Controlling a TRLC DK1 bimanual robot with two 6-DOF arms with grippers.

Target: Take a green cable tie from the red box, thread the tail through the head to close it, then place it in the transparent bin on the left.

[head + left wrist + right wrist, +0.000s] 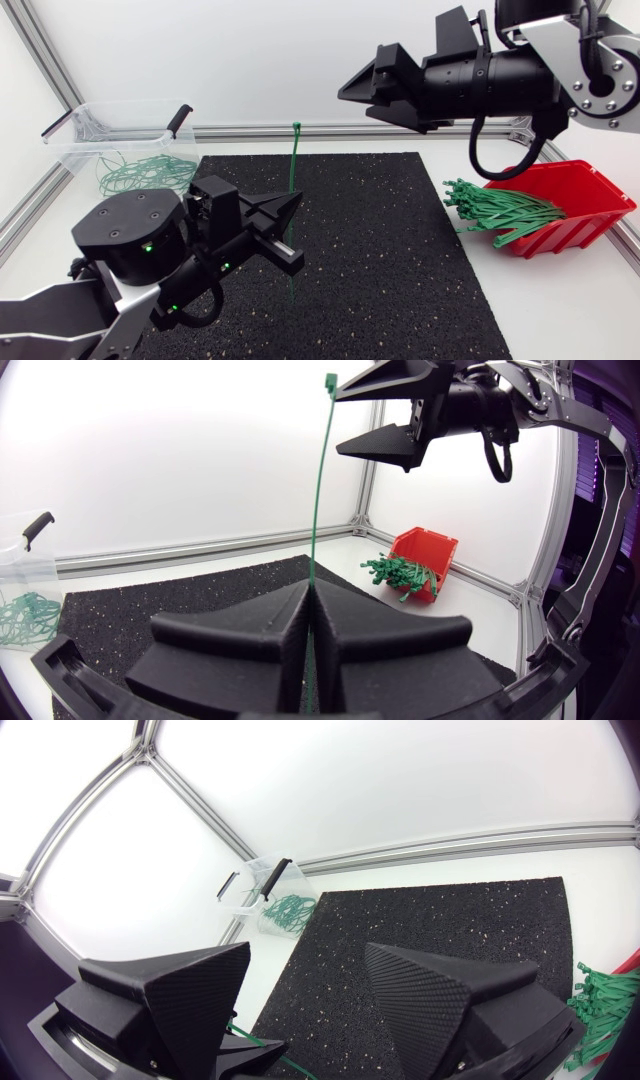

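Between the fingers of your left gripper (310, 605), which are pressed together on its upper stretch, the green cable tie (320, 500) stands nearly upright. Its head is at the top, well above those fingertips, and a long tail hangs below them toward the black mat (400, 250). Your right gripper (345, 422) hangs just beside the head with its fingers spread wide, holding nothing. Expect the tie to be very light, thin and springy: the free length above your left fingers will likely sway and bow at the slightest nudge, and the smooth plastic may slide in a loose pinch. Your surest hold with the right fingers is probably flat across the strap just under the head, so the slot stays steady while the tail is bent round to it. Far behind your right fingers, the red box (590, 195) holds the spare ties (495, 210); beyond your left fingers, the transparent bin (75, 130) waits on the worktop.
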